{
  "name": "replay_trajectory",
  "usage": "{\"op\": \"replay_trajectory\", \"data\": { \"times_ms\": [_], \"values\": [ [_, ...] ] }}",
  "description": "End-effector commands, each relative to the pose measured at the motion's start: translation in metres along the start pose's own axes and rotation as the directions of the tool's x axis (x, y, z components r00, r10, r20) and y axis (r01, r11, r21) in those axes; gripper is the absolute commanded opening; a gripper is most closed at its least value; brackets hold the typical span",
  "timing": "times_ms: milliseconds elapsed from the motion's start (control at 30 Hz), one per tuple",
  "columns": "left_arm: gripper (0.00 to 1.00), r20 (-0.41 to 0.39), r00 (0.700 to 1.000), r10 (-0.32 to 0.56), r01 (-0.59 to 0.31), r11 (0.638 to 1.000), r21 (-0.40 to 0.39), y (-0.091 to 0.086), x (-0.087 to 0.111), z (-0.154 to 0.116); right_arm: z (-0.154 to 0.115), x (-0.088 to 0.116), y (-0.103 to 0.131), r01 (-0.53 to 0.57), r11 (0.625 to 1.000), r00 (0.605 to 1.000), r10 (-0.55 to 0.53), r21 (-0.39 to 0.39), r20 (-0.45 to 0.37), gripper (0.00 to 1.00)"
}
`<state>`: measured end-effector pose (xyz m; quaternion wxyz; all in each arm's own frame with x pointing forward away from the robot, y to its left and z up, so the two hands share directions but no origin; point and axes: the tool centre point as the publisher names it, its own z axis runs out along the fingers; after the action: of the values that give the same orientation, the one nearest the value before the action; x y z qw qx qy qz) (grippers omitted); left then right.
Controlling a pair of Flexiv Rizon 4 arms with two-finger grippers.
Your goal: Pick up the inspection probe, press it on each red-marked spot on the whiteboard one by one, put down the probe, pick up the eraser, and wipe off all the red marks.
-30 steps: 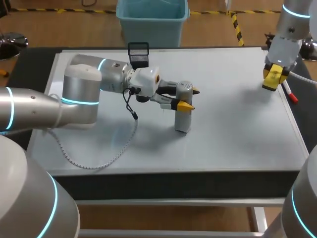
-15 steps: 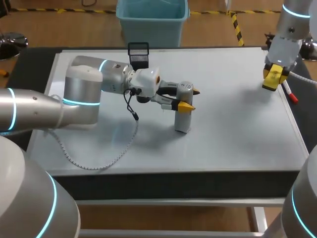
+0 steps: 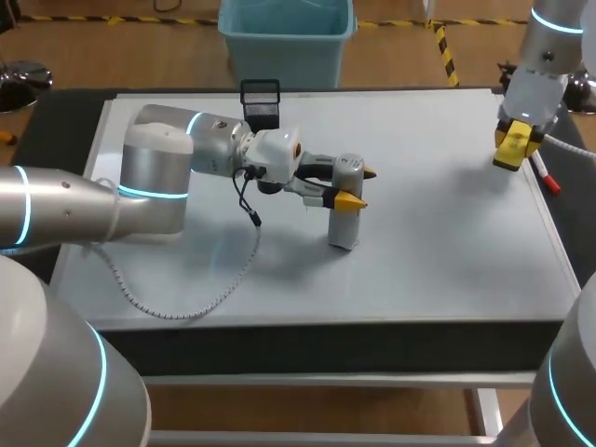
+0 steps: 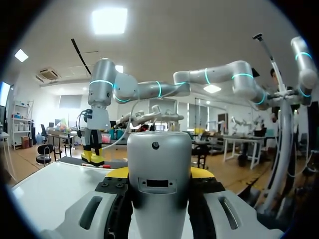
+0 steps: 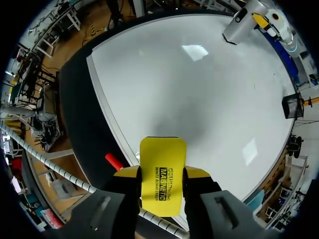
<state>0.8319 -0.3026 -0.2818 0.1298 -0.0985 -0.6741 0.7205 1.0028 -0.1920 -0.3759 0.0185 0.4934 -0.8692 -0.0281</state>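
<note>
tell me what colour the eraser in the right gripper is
The eraser is yellow with a black printed band, clearest in the right wrist view.

Probe (image 4: pixel 159 164) btm in view

The inspection probe (image 4: pixel 159 164) looks like smooth satin metal, the whiteboard (image 3: pixel 438 265) glossy white, the eraser (image 5: pixel 163 162) smooth yellow plastic.

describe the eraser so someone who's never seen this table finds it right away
Start at the whiteboard covering the table and go to its far right corner. There the right gripper holds the eraser, a flat yellow block with a black label. The grey probe stands mid-board in the left gripper, and the nearby marker is thin and red-tipped.
</note>
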Motion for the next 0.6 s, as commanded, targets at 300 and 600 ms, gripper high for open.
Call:
{"op": "replay_trajectory", "data": {
  "times_ms": [300,600],
  "values": [
    [0.0,0.056,0.998,0.04,-0.039,0.999,-0.019,-0.041,0.003,-0.045,0.0,0.0,-0.001,0.002,1.0,1.0,-0.002,0.0,-0.003,0.0],
    [0.0,0.179,0.983,0.048,-0.05,0.999,0.007,-0.068,0.005,-0.126,0.0,0.0,-0.001,0.002,1.0,1.0,-0.002,0.0,-0.003,0.0]
  ]
}}
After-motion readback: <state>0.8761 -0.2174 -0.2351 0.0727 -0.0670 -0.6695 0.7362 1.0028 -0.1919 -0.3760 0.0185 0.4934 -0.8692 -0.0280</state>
